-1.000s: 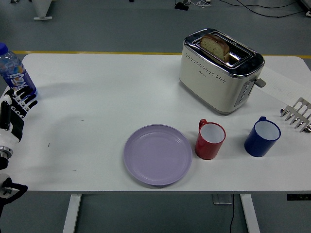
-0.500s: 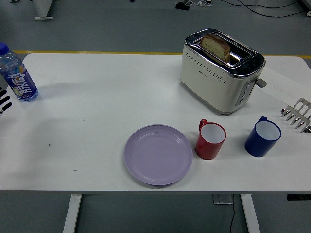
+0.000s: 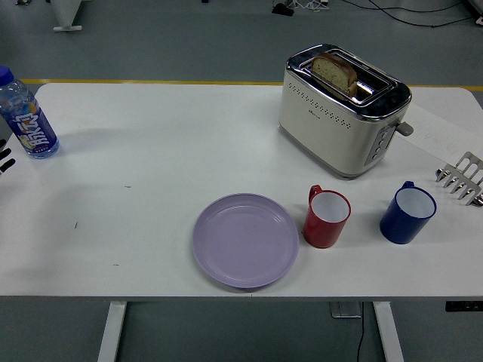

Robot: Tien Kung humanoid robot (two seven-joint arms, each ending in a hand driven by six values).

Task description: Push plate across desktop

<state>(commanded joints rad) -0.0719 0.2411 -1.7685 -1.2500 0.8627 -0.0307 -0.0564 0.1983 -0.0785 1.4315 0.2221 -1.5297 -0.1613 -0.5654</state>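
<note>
A lilac plate (image 3: 245, 240) lies near the table's front edge, a little left of centre. Nothing touches it. Only a small black sliver of my left hand (image 3: 4, 160) shows at the picture's left edge, just below a water bottle and far from the plate. My right hand is out of view.
A red mug (image 3: 327, 218) stands right beside the plate, and a blue mug (image 3: 407, 214) further right. A toaster (image 3: 343, 109) holding bread stands at the back right. A water bottle (image 3: 27, 117) stands at the far left. A metal rack (image 3: 462, 178) pokes in at the right edge.
My left hand has drawn back leftward, from well over the table's left edge to almost out of the picture. The plate and the other things have not moved.
</note>
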